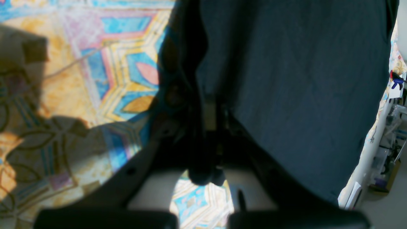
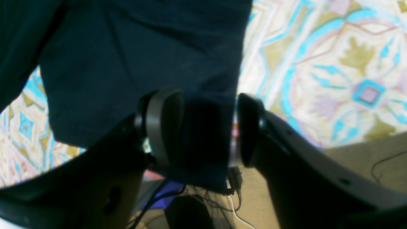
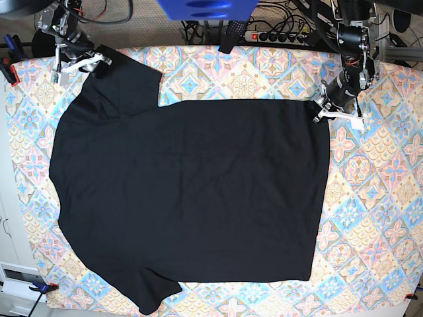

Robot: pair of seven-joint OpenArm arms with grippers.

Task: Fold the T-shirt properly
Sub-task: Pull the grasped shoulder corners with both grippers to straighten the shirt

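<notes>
The black T-shirt (image 3: 192, 191) lies spread flat on the patterned tablecloth, sleeves toward the base view's left and hem toward its right. My left gripper (image 3: 322, 107) sits at the far hem corner. In the left wrist view, this gripper (image 1: 210, 114) is shut on a bunched fold of the T-shirt (image 1: 302, 95). My right gripper (image 3: 92, 61) is at the far sleeve. In the right wrist view, that gripper (image 2: 206, 127) is open. The sleeve edge of the T-shirt (image 2: 143, 57) hangs loose between its pads (image 2: 162, 127).
The patterned tablecloth (image 3: 370, 218) covers the whole table. Clamps (image 3: 8, 66) grip its left edge, one also at the near corner. A power strip with cables (image 3: 277, 34) runs behind the far edge. The table's edge (image 1: 369, 152) lies close beside the right gripper.
</notes>
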